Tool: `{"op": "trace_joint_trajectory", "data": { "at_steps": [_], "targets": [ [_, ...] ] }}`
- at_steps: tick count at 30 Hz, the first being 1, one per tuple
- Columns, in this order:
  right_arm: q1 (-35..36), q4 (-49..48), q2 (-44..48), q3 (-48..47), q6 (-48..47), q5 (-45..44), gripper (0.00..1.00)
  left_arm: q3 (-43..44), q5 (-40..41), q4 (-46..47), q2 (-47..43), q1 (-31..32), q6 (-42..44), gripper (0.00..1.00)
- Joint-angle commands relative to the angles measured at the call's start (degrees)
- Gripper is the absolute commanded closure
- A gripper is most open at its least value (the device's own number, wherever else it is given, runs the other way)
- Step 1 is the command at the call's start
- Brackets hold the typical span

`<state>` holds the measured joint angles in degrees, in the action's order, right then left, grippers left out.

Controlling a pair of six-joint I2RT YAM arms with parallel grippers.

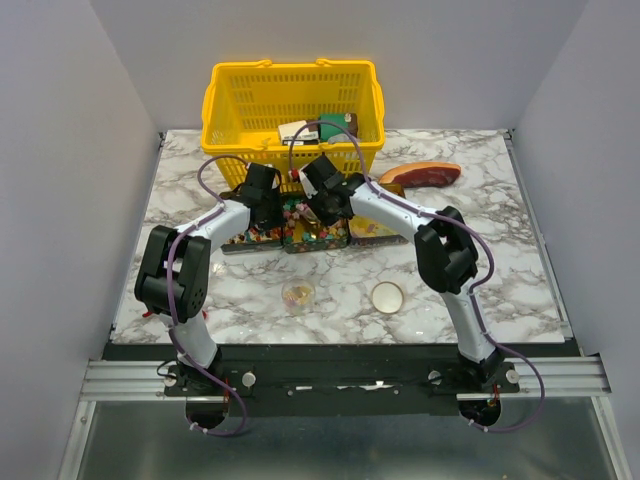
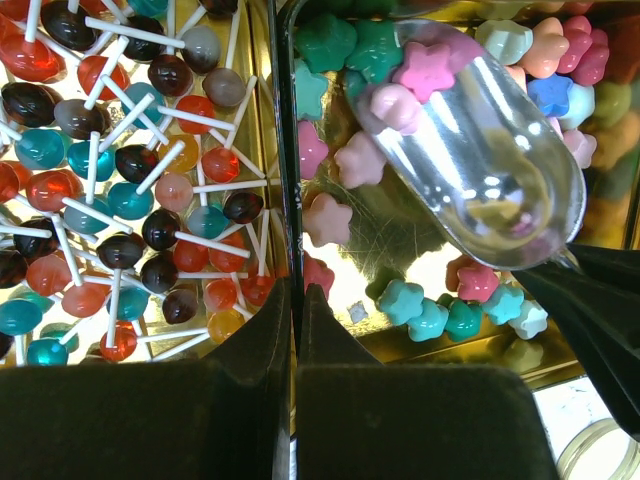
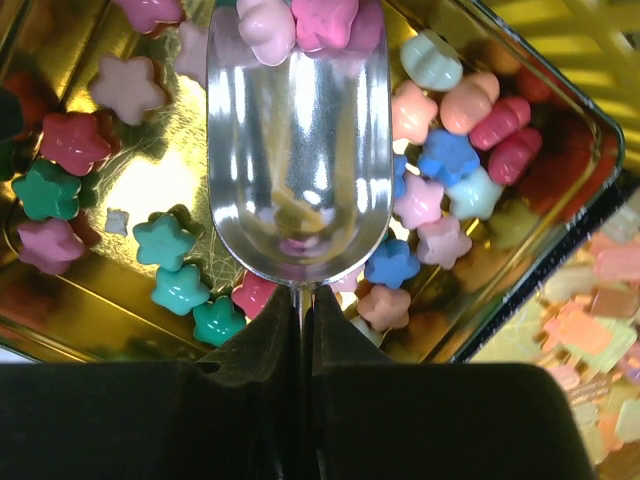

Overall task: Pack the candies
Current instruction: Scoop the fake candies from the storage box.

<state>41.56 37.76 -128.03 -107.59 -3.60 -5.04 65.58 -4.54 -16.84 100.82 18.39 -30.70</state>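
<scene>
Silvery metal scoop (image 3: 298, 150), handle pinched in the right gripper (image 3: 300, 310), noses into small pastel star-shaped candies (image 3: 165, 240) loose in a gold tin tray (image 3: 90, 290), seemingly light, hard and slippery, better scooped than pinched, while the left gripper (image 2: 298, 295) sits pressed together by the rim.

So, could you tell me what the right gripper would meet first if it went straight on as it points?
The right gripper's scoop leads, so the pink star candies at its lip come first, then probably the gold tray; depth is unclear.
</scene>
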Motion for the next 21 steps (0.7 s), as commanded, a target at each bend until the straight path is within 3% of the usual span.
{"op": "trace_joint_trajectory", "data": {
  "at_steps": [1,11,21],
  "targets": [
    [0.5,-1.5,-0.9,3.3,-7.1,2.3,0.99,-1.7,-6.9,-8.1,1.5,1.9,0.0,1.0],
    [1.2,-4.9,-3.5,2.3,-6.2,-1.3,0.99,-2.5,-7.9,-7.9,0.9,1.9,0.6,1.0],
    [4.1,-11.9,-2.4,4.1,-12.5,-1.0,0.99,-2.0,-8.3,-7.7,0.9,1.9,1.0,1.0]
  ]
}}
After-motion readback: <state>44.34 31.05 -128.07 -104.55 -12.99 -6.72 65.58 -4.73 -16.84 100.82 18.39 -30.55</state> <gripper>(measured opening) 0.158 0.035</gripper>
